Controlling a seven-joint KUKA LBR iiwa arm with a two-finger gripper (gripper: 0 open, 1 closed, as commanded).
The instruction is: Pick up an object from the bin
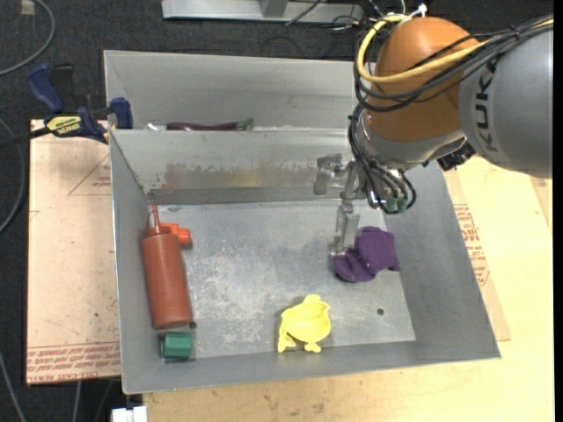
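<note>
My gripper (339, 244) reaches down in the right half of the bin, its tip touching the left edge of a purple, lumpy soft thing (369, 253) that lies on the bin floor. The arm hides part of the gripper from above. Nothing is seen held. A yellow duck-like toy (304, 324) lies near the front wall, a little left of and below the purple thing.
A red-brown squeeze bottle (165, 278) with an orange fitting lies lengthwise along the left wall. A small green block (177, 346) sits at its front end in the front left corner. Bare floor spans the bin's middle.
</note>
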